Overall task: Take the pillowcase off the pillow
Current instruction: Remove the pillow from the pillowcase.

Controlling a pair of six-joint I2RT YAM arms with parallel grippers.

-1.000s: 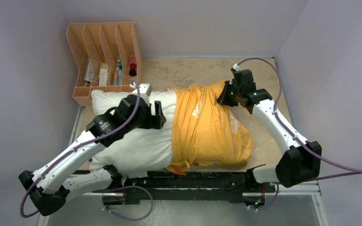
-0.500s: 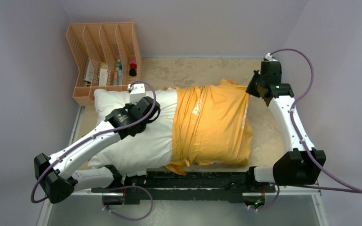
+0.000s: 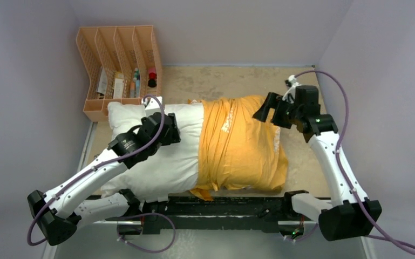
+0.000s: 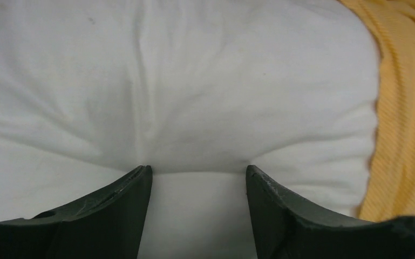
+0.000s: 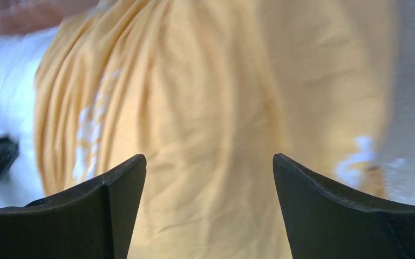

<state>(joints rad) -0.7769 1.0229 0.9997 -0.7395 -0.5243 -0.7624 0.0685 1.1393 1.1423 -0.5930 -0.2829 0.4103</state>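
Top external view: the pillowcase (image 3: 243,145) covers only the 3 o'clock half of the pillow (image 3: 162,167), which lies across the table (image 3: 216,81) with its 9 o'clock half bare. Half a second ago the right gripper (image 3: 263,108) was farther out toward 2 o'clock with the case's corner stretched. Now it is back over that corner, jaws wide, holding nothing. The case's edge has hardly shifted, so that tug gained little and a fresh grasp looks needed. The left gripper (image 3: 168,131), fingers (image 4: 124,199) apart, has come down and digs into the white pillow, pinning it.
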